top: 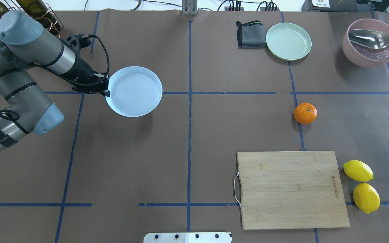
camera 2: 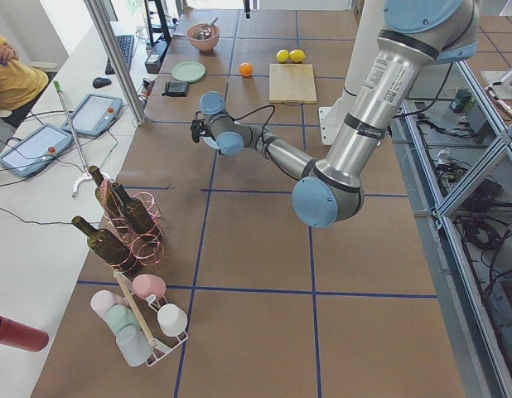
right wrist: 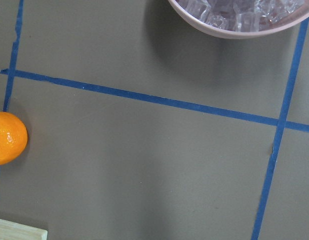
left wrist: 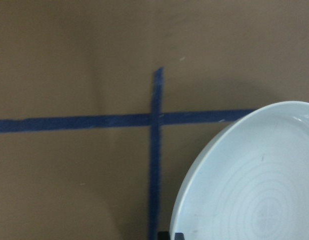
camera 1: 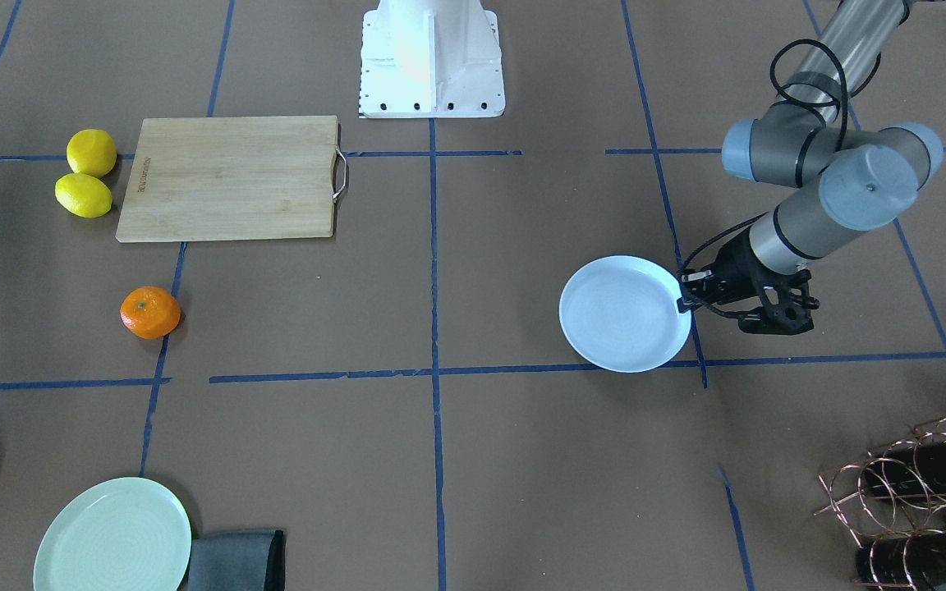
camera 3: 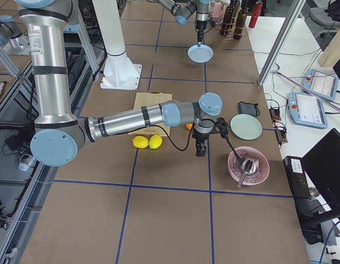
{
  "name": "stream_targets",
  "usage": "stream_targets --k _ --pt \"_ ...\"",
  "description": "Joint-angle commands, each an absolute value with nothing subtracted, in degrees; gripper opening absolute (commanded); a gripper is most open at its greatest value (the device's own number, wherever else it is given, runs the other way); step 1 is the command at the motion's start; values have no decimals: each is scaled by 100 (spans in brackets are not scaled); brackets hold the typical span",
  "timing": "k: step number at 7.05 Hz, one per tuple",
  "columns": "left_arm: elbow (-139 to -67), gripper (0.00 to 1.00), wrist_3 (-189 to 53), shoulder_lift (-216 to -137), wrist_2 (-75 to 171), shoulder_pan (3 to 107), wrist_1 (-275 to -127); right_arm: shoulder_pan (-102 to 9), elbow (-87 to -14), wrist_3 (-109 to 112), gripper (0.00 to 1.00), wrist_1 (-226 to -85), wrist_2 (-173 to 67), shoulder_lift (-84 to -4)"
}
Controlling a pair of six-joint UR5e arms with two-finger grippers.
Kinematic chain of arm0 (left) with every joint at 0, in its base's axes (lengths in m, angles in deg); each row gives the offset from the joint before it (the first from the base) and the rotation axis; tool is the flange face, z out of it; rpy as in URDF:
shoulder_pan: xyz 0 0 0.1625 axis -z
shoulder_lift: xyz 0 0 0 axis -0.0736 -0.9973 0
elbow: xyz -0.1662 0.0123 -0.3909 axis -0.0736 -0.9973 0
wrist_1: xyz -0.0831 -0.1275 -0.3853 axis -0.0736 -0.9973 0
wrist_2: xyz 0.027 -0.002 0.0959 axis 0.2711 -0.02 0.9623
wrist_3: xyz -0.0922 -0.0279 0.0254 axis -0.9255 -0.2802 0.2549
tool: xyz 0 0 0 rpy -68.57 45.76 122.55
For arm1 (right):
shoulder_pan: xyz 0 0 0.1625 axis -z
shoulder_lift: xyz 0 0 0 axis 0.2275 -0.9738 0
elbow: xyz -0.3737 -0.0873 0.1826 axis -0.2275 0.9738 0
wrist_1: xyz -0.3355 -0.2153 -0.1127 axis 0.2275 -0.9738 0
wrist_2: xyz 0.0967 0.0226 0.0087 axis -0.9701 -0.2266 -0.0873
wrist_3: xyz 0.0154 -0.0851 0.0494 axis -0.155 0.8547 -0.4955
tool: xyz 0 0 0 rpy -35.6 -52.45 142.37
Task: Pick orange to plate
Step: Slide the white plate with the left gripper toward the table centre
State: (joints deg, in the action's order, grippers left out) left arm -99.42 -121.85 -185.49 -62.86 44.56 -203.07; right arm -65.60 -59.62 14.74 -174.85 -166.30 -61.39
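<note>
Barely begun | orange [top: 305, 113] off plate [top: 135, 91], well apart at its 3 o'clock | left gripper [top: 106, 91] pinches plate rim | right gripper [camera 3: 200, 149]: cannot tell

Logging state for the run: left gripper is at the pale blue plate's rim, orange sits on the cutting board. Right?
Not quite. The orange is not on the cutting board; it sits on the bare table, apart from the board and beyond its far edge, as the overhead exterior view shows. The rest holds: the left gripper is at the plate's rim.
</note>
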Motion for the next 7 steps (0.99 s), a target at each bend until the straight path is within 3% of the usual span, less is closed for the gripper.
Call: stream_targets --k 1,5,6,7 --pt "-9721 0 -13228 -19220 -6017 3678 -20394 -6560 -5998 1474 100 -17490 -16632 -6147" --pt "-9078 0 -13586 -19391 -5154 3076 -21088 -6551 -6139 1491 100 -17481 -16641 -6139" --pt "-9069 16 -13586 -19400 -5154 3076 -21097 -6543 -6130 1500 100 -17481 -16641 -6139" --pt "-9069 18 -13586 -19400 -5154 3067 -21237 -6534 -6139 1500 100 -17473 -16641 -6139"
